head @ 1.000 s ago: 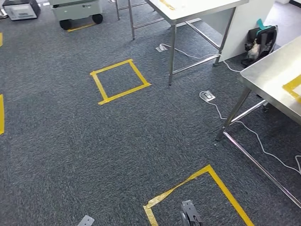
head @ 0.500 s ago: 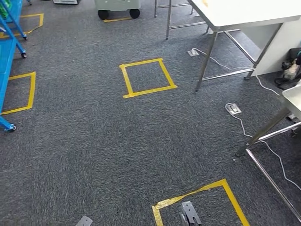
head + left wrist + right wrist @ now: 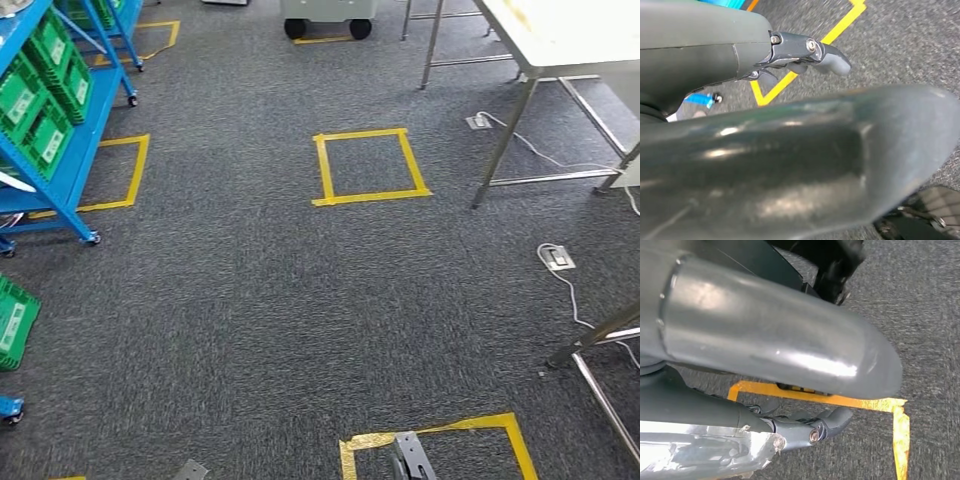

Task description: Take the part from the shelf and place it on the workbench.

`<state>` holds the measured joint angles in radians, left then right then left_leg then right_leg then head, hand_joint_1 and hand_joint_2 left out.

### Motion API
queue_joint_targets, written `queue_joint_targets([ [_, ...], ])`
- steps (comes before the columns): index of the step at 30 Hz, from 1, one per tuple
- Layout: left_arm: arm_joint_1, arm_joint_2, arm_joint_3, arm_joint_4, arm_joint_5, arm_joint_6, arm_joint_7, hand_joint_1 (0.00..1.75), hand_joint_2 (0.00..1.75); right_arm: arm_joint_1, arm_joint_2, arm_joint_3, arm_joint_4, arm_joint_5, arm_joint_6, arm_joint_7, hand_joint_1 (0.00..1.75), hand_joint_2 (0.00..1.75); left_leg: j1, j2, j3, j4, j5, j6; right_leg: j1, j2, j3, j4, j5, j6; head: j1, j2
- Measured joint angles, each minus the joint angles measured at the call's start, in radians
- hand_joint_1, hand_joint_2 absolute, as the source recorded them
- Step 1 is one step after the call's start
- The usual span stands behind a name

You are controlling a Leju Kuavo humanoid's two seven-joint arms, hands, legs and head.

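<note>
Grey carpet [image 3: 249, 320] covers the floor in the head view, marked with squares of yellow tape [image 3: 370, 165]. At the left edge stands a blue shelf [image 3: 72, 165] on small wheels, carrying green bins [image 3: 45, 110] with white labels; the part itself I cannot make out among them. One more green bin [image 3: 13, 322] sits lower at the left edge. At the upper right is a white counter [image 3: 566, 35] on metal legs, and a white cable [image 3: 562, 285] runs over the carpet from a floor socket near it. A grey cart on black wheels [image 3: 328, 18] is at the top, well apart from the shelf.

The left wrist view (it is turned, so I give no sides) shows the left hand [image 3: 806, 55] above the carpet near a yellow tape line. Its fingers [image 3: 830, 60] lie stretched out and nothing is between them, so the hand stands wide and holds nothing.

The right wrist view shows the right hand [image 3: 810, 427] over another yellow tape corner [image 3: 900, 430]. Its fingers [image 3: 836, 417] are also extended, apart from the thick thumb, with nothing in the hand.
</note>
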<state>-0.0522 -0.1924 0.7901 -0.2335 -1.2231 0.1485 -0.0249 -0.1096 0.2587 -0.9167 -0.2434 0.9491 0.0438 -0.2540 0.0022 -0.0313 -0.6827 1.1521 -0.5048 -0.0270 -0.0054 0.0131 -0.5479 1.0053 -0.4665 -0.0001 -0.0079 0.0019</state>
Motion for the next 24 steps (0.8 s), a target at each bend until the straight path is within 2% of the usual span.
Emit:
queue_joint_targets([
  [1,-0.002,-0.002,0.0,0.0,-0.001,0.0,0.0,0.0,0.0,0.002,0.0,-0.001,0.0,-0.001,0.0,0.0,0.0,0.0,0.001,0.011,-0.03,0.066,-0.029,-0.004,0.001,-0.018,-0.001,0.0,-0.001,-0.001,0.0,0.0],
  [2,-0.002,-0.003,0.0,0.0,-0.002,0.0,0.001,0.0,0.0,0.004,-0.001,-0.002,0.0,-0.002,-0.001,0.0,0.0,0.0,0.003,0.016,-0.049,0.11,-0.042,-0.006,0.002,-0.035,-0.002,0.0,-0.001,-0.002,0.0,0.0],
  [3,-0.001,-0.004,0.0,0.0,-0.002,0.0,0.001,0.0,0.0,0.004,-0.001,-0.002,0.0,-0.003,-0.001,0.0,0.0,0.0,0.005,0.019,-0.05,0.12,-0.036,-0.008,0.002,-0.05,-0.002,0.0,-0.002,-0.002,0.0,0.0],
  [4,0.001,-0.005,0.0,0.0,-0.002,0.0,0.001,0.0,0.0,0.004,-0.001,-0.002,0.0,-0.003,-0.001,0.0,0.0,0.0,0.006,0.024,-0.031,0.09,-0.013,-0.01,0.001,-0.064,-0.001,0.0,-0.003,0.0,0.0,0.0],
  [5,0.001,-0.005,0.0,0.0,-0.003,-0.001,0.001,0.0,0.0,0.004,-0.001,-0.002,0.0,-0.004,-0.001,0.0,0.0,0.0,0.007,0.038,0.005,0.028,0.02,-0.01,0.001,-0.077,0.0,0.001,-0.004,0.002,0.0,0.0],
  [7,-0.002,-0.007,0.0,0.0,-0.004,-0.001,0.001,0.0,0.0,0.004,-0.001,-0.003,0.0,-0.004,-0.001,0.0,0.0,0.0,0.003,0.087,0.079,-0.102,0.063,-0.008,0.006,-0.099,0.002,0.004,-0.01,0.012,-0.001,0.0],
  [8,-0.004,-0.008,0.0,0.0,-0.005,-0.001,0.001,0.0,0.0,0.004,-0.001,-0.004,0.0,-0.005,-0.001,0.0,0.0,0.0,0.001,0.104,0.099,-0.139,0.069,-0.003,0.009,-0.108,0.004,0.005,-0.014,0.018,0.0,0.0],
  [9,-0.005,-0.009,0.0,0.0,-0.007,-0.002,0.001,0.0,0.0,0.003,-0.002,-0.006,0.0,-0.005,-0.002,0.0,0.0,0.0,-0.002,0.109,0.105,-0.153,0.067,0.003,0.012,-0.118,0.007,0.005,-0.017,0.023,0.001,0.0],
  [11,-0.002,-0.01,0.0,0.0,-0.009,-0.002,0.001,0.0,0.0,0.001,-0.002,-0.01,-0.001,-0.006,-0.002,0.0,0.0,0.0,-0.002,0.085,0.103,-0.156,0.067,0.019,0.011,-0.131,0.014,0.004,-0.022,0.033,0.004,0.0],
  [12,-0.001,-0.01,0.0,0.0,-0.009,-0.002,0.001,0.0,0.0,-0.001,-0.002,-0.01,-0.001,-0.006,-0.002,-0.001,0.0,0.0,-0.001,0.073,0.103,-0.157,0.068,0.025,0.008,-0.116,0.012,0.013,-0.031,0.039,0.005,0.0],
  [13,0.0,-0.011,0.0,0.0,-0.009,-0.002,0.002,0.0,0.0,-0.001,-0.002,-0.011,-0.001,-0.006,-0.002,-0.001,0.0,0.0,0.001,0.061,0.104,-0.159,0.07,0.032,0.006,-0.091,0.001,0.04,-0.05,0.044,0.007,0.0],
  [15,-0.003,-0.012,0.0,0.0,-0.01,-0.002,0.002,0.0,0.0,0.001,-0.002,-0.012,-0.001,-0.006,-0.002,-0.001,0.0,0.0,0.003,0.036,0.103,-0.159,0.072,0.042,0.004,-0.033,-0.051,0.157,-0.111,0.05,0.012,0.0],
  [16,-0.005,-0.013,0.0,0.0,-0.01,-0.002,0.002,0.0,0.0,0.003,-0.002,-0.012,-0.001,-0.006,-0.002,-0.001,0.0,0.0,0.002,0.023,0.102,-0.159,0.073,0.045,0.004,-0.021,-0.086,0.228,-0.14,0.05,0.012,0.0],
  [17,-0.005,-0.013,0.0,0.0,-0.01,-0.002,0.002,0.0,0.0,0.005,-0.002,-0.014,-0.001,-0.006,-0.002,0.0,0.0,0.0,0.002,0.008,0.102,-0.159,0.073,0.046,0.004,-0.016,-0.114,0.28,-0.155,0.049,0.013,0.0],
  [18,-0.004,-0.012,0.0,0.0,-0.01,-0.002,0.003,0.0,0.0,0.007,-0.002,-0.015,-0.001,-0.006,-0.002,0.0,0.0,0.0,0.001,-0.007,0.103,-0.159,0.073,0.046,0.004,-0.015,-0.127,0.297,-0.149,0.048,0.013,0.0],
  [19,-0.003,-0.012,0.0,0.0,-0.01,-0.002,0.003,0.0,0.0,0.007,-0.002,-0.015,-0.001,-0.006,-0.002,0.0,0.0,0.0,0.001,-0.023,0.104,-0.159,0.073,0.046,0.003,-0.012,-0.12,0.272,-0.123,0.046,0.013,0.0],
  [20,-0.002,-0.013,0.0,0.0,-0.01,-0.002,0.003,0.0,0.0,0.006,-0.002,-0.016,-0.001,-0.006,-0.002,0.0,0.0,0.0,0.002,-0.038,0.105,-0.158,0.074,0.045,0.002,-0.005,-0.095,0.211,-0.084,0.044,0.013,0.0],
  [21,-0.002,-0.013,0.0,0.0,-0.01,-0.002,0.003,0.0,0.0,0.005,-0.002,-0.016,-0.001,-0.006,-0.002,0.0,0.0,0.0,0.002,-0.052,0.106,-0.158,0.074,0.043,0.0,0.017,-0.062,0.138,-0.049,0.042,0.013,0.0],
  [22,-0.003,-0.013,0.0,0.0,-0.01,-0.002,0.004,0.0,0.0,0.005,-0.002,-0.016,-0.001,-0.006,-0.002,-0.001,0.0,0.0,0.002,-0.066,0.105,-0.156,0.074,0.04,-0.004,0.039,-0.034,0.074,-0.025,0.041,0.013,0.0],
  [23,-0.004,-0.013,0.0,0.0,-0.01,-0.002,0.004,0.0,0.0,0.005,-0.002,-0.017,-0.001,-0.006,-0.002,-0.001,0.0,0.0,0.002,-0.077,0.102,-0.156,0.076,0.035,-0.006,0.057,-0.014,0.034,-0.014,0.04,0.012,0.0],
  [24,-0.003,-0.013,0.0,0.0,-0.01,-0.002,0.004,0.0,0.0,0.005,-0.002,-0.017,-0.001,-0.006,-0.002,-0.001,0.0,0.0,0.003,-0.087,0.099,-0.155,0.079,0.028,-0.006,0.068,-0.005,0.017,-0.014,0.037,0.012,0.0],
])
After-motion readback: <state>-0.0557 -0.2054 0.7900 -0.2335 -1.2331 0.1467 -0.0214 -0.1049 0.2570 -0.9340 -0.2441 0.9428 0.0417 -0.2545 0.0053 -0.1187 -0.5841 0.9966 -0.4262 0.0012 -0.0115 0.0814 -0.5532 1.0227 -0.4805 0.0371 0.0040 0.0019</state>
